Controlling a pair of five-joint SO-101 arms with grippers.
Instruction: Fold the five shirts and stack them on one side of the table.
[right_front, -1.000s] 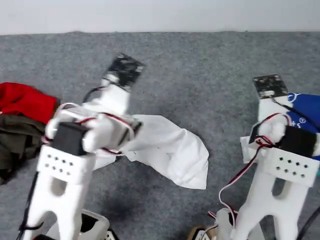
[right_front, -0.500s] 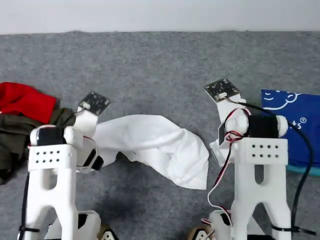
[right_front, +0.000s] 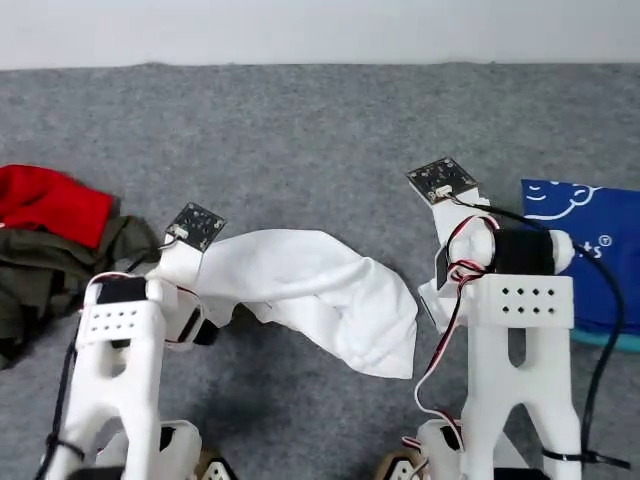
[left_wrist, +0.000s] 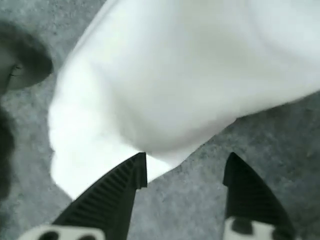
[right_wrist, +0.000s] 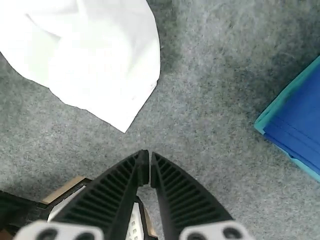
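A crumpled white shirt (right_front: 310, 290) lies in the middle of the grey table. My left gripper (left_wrist: 187, 172) is open and low over the shirt's left end (left_wrist: 165, 85), with the cloth edge just beyond its fingertips and nothing between them. My right gripper (right_wrist: 149, 156) is shut and empty over bare carpet, a short way off the white shirt's right corner (right_wrist: 100, 60). A red shirt (right_front: 50, 203) and an olive shirt (right_front: 45, 275) sit bunched at the left edge. A folded blue shirt (right_front: 580, 250) lies at the right edge on a teal one (right_wrist: 280, 107).
The grey carpeted table (right_front: 330, 140) runs back to a pale wall. Both white arm bases stand at the near edge, left arm (right_front: 120, 380) and right arm (right_front: 515, 360), with cables hanging from the right one.
The left arm has drawn back and dropped to the white shirt's left end. The right arm has swung left, away from the blue shirt, toward the white shirt's right side.
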